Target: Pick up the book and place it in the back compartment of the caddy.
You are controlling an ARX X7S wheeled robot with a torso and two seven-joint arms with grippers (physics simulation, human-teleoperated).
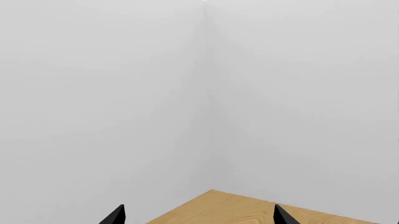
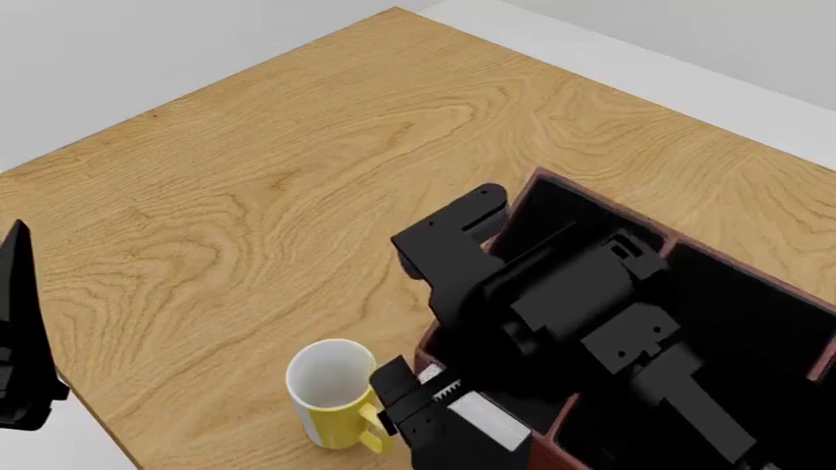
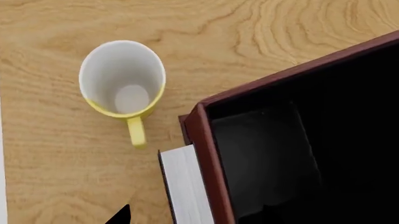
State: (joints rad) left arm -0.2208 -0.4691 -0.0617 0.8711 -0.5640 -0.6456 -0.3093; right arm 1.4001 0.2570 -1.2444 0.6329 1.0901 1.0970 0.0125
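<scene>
The book (image 3: 184,186) stands on edge on the table, white page edges up, pressed against the outside of the dark red caddy's wall (image 3: 206,140). In the head view the book (image 2: 490,423) shows as a white strip at the caddy's (image 2: 590,199) near corner, under my right arm. My right gripper (image 3: 199,218) hangs over the book and that wall. One black fingertip (image 3: 119,215) shows on the book's outer side; the other is lost against the caddy's black interior. My left gripper (image 1: 199,217) is open and empty, off at the table's edge.
A yellow mug (image 2: 333,392) with a white inside stands upright just beside the book, handle toward it. The wooden table (image 2: 288,196) stretches away to the back and left. My left arm (image 2: 20,343) sits at the table's left edge, facing a grey wall corner.
</scene>
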